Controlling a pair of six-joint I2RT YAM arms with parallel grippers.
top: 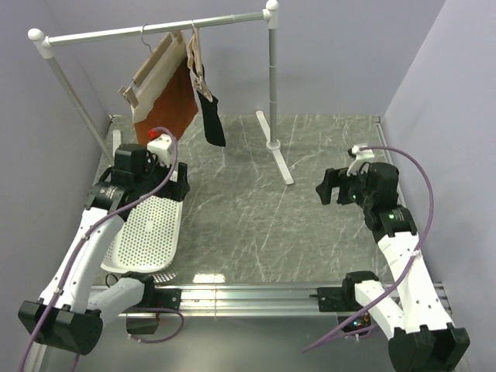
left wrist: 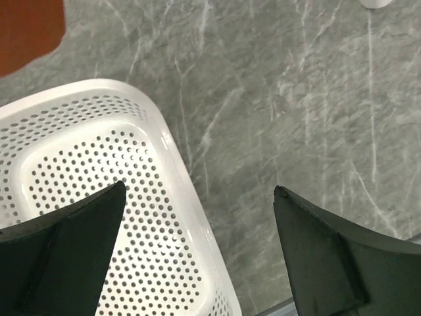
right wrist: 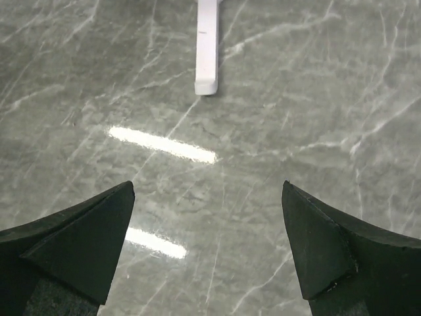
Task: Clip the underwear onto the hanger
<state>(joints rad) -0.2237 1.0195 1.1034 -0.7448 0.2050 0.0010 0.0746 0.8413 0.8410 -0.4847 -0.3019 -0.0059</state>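
The black underwear [top: 211,116] with its tan waistband hangs edge-on from the pale wooden hanger [top: 192,48], whose wire hook is on the white rail [top: 101,33]. I cannot tell how the clips hold it. My left gripper [top: 175,186] is open and empty, well above the far right corner of the white basket [top: 147,232]; in the left wrist view the gripper [left wrist: 199,191] has nothing between its jaws. My right gripper [top: 328,187] is open and empty over the bare marble floor, as the right wrist view [right wrist: 208,187] shows. Both grippers are well below and apart from the hanger.
A rust-orange garment [top: 172,101] on a twin wooden hanger hangs left of the underwear; its edge shows in the left wrist view [left wrist: 26,26]. The rack's right post [top: 273,77] and white foot [top: 279,161] stand between the arms; the foot shows in the right wrist view [right wrist: 207,46].
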